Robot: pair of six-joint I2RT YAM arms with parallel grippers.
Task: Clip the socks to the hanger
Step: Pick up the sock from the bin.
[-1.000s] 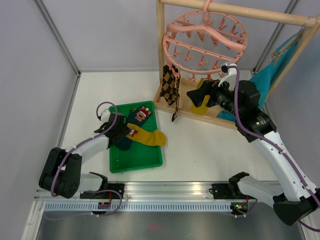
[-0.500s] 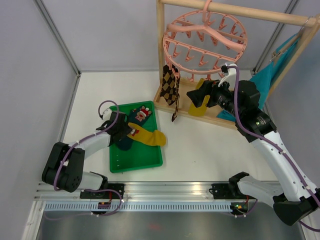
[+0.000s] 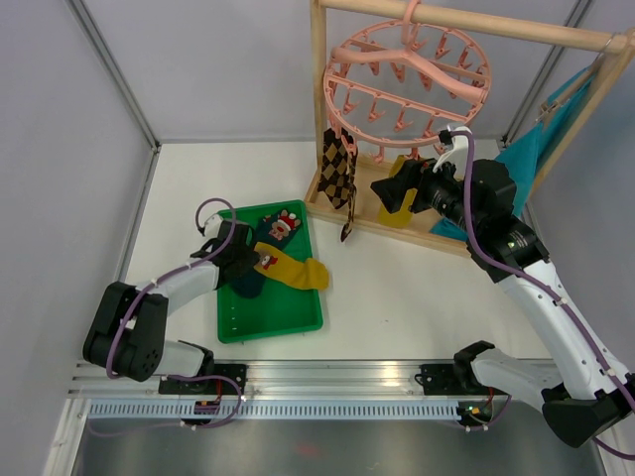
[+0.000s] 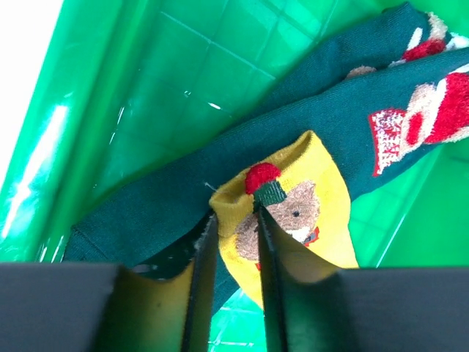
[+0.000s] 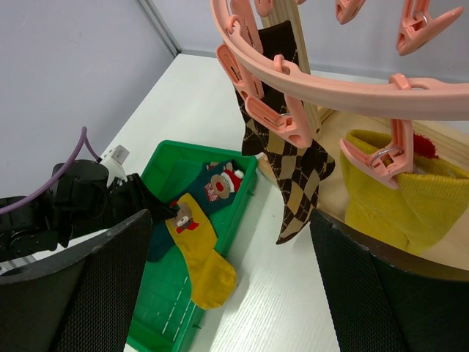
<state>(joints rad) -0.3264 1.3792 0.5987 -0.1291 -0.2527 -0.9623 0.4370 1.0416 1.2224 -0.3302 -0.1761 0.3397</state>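
Observation:
The pink hanger (image 3: 407, 74) hangs from the wooden rack; it also shows in the right wrist view (image 5: 308, 81). An argyle sock (image 3: 338, 174) and a yellow sock (image 3: 399, 213) hang clipped to it. In the green tray (image 3: 268, 312) lie a dark teal sock (image 3: 273, 233) and a second yellow sock (image 3: 293, 268) with a bear figure. My left gripper (image 3: 253, 260) is low in the tray, its jaws (image 4: 234, 216) closing on this yellow sock's cuff (image 4: 308, 213), over the teal sock (image 4: 220, 169). My right gripper (image 3: 392, 193) is wide open and empty, just below the hanger's front rim.
The wooden rack frame (image 3: 322, 99) and its base board (image 3: 437, 238) stand at the back. A large teal cloth (image 3: 526, 159) hangs at the rack's right end. Grey walls close the left and back sides. The tray's rim (image 5: 157, 308) rises around the loose socks.
My left gripper has edged a little forward onto the yellow sock's cuff, and its arm has shifted. The right arm and the hung socks have not moved.

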